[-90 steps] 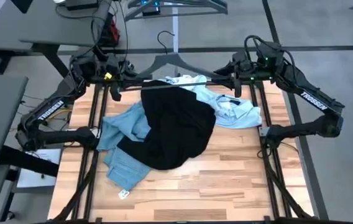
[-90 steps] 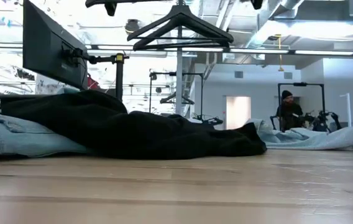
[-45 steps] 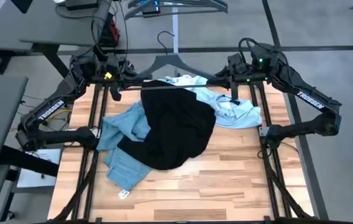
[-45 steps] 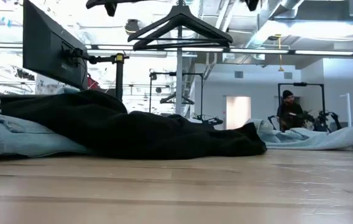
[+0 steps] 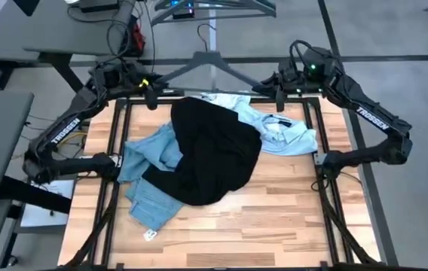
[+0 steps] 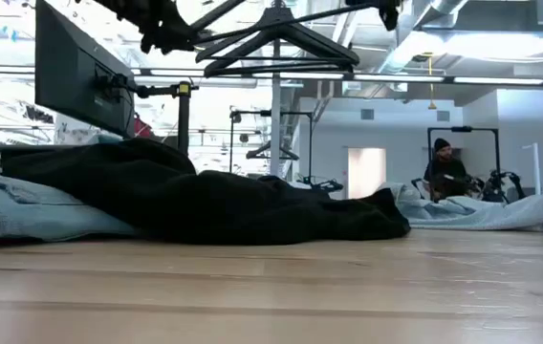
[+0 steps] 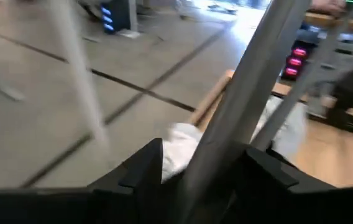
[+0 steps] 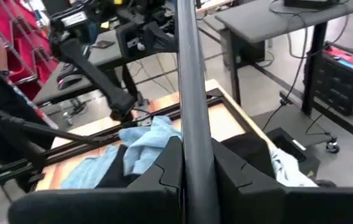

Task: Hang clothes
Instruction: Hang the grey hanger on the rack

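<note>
Only the right [image 5: 268,88] pincer grips the hanger [image 5: 208,64]; the left is open around it.

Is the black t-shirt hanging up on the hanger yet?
No. The black t-shirt lies crumpled on the table; the hanger is bare.

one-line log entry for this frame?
left gripper: open around hanger | right gripper: shut on hanger | t-shirt, shirt, jeans: heaped on table

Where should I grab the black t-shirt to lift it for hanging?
Take the black t-shirt at its far edge, coming straight down: it lies on top of the jeans and pale shirt, and that edge sits nearest the raised hanger.
</note>
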Controlling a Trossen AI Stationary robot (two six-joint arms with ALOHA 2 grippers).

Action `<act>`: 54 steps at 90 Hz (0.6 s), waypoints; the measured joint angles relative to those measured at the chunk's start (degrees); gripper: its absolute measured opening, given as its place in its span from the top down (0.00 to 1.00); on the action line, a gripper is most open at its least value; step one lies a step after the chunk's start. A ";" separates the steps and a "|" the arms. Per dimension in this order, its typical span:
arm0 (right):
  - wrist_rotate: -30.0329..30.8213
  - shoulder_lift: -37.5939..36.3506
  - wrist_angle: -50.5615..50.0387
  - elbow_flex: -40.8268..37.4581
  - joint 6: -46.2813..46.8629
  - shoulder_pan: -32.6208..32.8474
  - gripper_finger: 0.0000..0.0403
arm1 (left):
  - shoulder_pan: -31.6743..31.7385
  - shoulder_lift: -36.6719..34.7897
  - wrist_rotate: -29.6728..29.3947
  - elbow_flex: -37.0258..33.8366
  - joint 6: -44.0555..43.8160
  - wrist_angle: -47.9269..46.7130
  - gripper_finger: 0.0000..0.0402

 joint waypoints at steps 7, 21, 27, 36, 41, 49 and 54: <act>-1.02 2.30 4.42 0.12 1.65 -1.40 0.93 | 0.32 -1.12 -2.01 -0.02 1.37 2.58 0.61; -3.33 8.88 9.55 3.65 2.76 -4.52 0.93 | 0.46 -4.06 -7.97 1.40 7.05 2.18 0.61; -5.33 11.40 8.14 6.49 1.88 -5.79 0.93 | 0.26 -5.50 -15.01 2.96 13.24 -0.61 0.61; -7.15 13.71 3.93 9.36 -1.71 -7.46 0.93 | 0.44 -7.11 -24.09 4.40 21.31 -1.87 0.61; -6.99 14.42 2.11 10.78 -3.71 -7.94 0.93 | 1.08 -8.61 -26.86 4.77 23.09 -3.62 0.61; -8.63 14.71 -3.67 12.95 -8.22 -9.17 0.93 | 1.70 -9.84 -26.81 4.92 23.66 -7.59 0.61; -10.90 14.56 -4.91 13.25 -10.43 -10.21 0.93 | 1.72 -10.49 -24.95 4.92 22.68 -10.23 0.61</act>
